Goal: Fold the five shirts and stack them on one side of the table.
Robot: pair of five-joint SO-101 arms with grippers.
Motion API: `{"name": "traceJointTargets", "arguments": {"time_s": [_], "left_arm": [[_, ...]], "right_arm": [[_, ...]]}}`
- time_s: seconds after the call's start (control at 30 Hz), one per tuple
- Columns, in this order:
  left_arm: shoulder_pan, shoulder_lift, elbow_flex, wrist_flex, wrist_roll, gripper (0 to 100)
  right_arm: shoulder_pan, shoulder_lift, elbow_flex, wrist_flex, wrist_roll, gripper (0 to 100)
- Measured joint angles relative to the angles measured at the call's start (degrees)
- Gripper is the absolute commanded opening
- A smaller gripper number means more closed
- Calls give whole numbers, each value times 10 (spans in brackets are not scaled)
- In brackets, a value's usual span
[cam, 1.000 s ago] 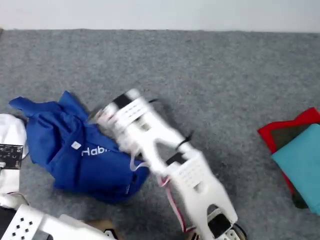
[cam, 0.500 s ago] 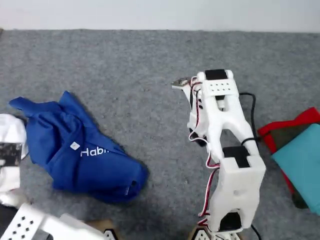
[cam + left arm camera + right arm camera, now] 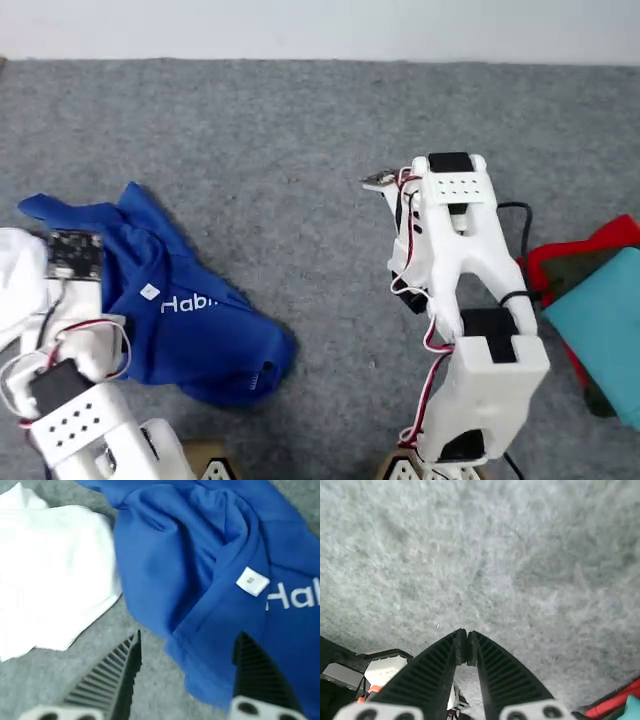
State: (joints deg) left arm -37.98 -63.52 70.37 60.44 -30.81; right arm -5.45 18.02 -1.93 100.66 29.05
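Left gripper [image 3: 190, 635] hangs wide open, empty, over the crumpled blue shirt [image 3: 190, 320]; probably needs to grab its edge next. Right gripper [image 3: 466, 637] is closed on nothing.

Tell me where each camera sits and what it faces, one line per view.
High view: fixed above, looking down on the table; left arm and right arm show.
Left wrist view: on the left arm's wrist, facing blue shirt and white shirt; open left gripper shows.
Right wrist view: facing the table; shut right gripper shows.
Shared: high and left wrist views both show the blue and white shirts.
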Motion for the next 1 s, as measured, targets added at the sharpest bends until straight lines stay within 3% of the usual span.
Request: {"name": "traceJointTargets", "arguments": {"time_s": [0.2,0.37,0.5,0.6,0.73,0.9,1.0], "left_arm": [[0,0,64,-159,-48,276],[0,0,47,-163,-63,274],[1,43,-28,-105,-25,260],[21,139,-142,-3,39,261],[64,342,-295,127,78,258],[76,629,-466,176,92,251],[86,789,-575,222,100,178]], "right_arm": [[-1,-38,33,0,0,13],[-3,-55,54,0,-3,68],[-2,-56,54,0,-3,117],[-3,-56,54,0,-3,120],[-3,-56,54,0,-3,118],[-3,-56,54,0,-3,118],[-3,-56,54,0,-3,118]]}}
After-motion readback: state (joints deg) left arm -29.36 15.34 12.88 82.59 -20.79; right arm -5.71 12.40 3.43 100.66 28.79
